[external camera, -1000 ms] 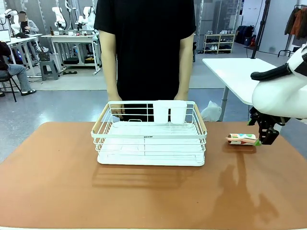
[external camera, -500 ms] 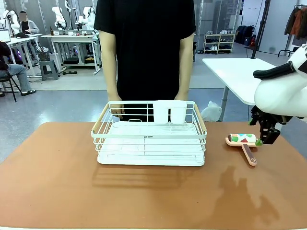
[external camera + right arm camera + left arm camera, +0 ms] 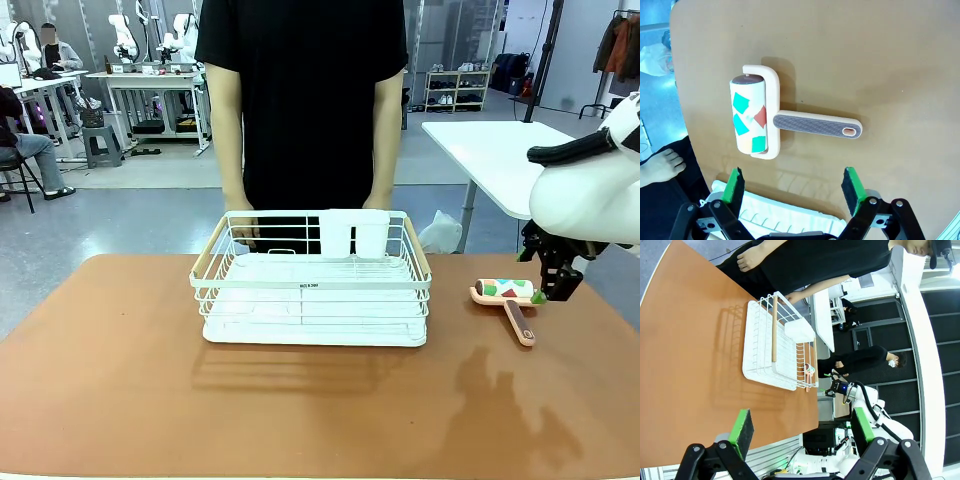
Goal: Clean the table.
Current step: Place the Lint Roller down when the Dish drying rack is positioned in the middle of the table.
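The terracotta desk (image 3: 120, 400) spreads wide under everything, with a white dish rack (image 3: 313, 290) at its middle and a lint roller (image 3: 770, 120) lying flat toward its right end. The right claw (image 3: 792, 187) hangs released above it, nothing between the pads. A misaligned descent could nudge the handle and skid the roller toward the edge. The left claw (image 3: 802, 432) hovers high, also released.

1. The front camera sits low at the robot's edge of the counter (image 3: 120, 400), facing across it toward the standing person (image 3: 300, 100).
2. The left wrist camera is rolled sideways, high and far, sharing the white rack (image 3: 775, 352).
3. The right wrist camera looks straight down, near the lint roller (image 3: 760, 120).
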Controlling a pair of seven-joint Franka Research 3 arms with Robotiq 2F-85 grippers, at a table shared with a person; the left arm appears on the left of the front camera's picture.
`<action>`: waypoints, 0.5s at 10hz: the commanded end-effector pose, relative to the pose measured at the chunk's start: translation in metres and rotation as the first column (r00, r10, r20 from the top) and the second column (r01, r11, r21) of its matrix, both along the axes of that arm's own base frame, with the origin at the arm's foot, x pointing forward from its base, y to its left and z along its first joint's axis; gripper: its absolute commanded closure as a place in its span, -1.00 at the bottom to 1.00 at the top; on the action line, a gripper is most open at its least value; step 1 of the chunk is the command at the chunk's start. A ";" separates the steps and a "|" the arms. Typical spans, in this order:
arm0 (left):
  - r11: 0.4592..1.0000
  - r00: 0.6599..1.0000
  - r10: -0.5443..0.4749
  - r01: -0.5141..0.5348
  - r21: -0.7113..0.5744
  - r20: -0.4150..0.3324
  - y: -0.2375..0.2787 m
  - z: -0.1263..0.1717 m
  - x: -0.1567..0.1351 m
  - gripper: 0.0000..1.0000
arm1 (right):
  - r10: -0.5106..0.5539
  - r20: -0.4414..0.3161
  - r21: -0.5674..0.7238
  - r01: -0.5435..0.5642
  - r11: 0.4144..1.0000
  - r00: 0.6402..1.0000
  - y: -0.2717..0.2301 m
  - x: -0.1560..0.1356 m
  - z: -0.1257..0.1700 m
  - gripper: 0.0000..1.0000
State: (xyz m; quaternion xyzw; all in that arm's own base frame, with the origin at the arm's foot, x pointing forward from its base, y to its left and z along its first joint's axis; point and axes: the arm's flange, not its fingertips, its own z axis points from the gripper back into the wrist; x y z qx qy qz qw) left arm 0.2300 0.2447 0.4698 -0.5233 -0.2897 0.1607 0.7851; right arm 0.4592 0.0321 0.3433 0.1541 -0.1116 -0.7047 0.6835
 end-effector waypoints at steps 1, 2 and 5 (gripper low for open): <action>1.000 1.000 -0.009 0.009 -0.009 0.024 0.003 0.002 0.000 -1.00 | 0.010 0.002 -0.011 -0.010 1.000 1.000 0.002 0.000 0.000 -1.00; 1.000 1.000 -0.009 0.009 -0.009 0.024 0.003 0.002 0.000 -1.00 | 0.010 0.002 -0.011 -0.010 1.000 1.000 0.002 0.000 0.000 -1.00; 1.000 1.000 -0.009 0.009 -0.009 0.024 0.003 0.002 0.000 -1.00 | 0.010 0.002 -0.011 -0.010 1.000 1.000 0.002 0.000 0.000 -1.00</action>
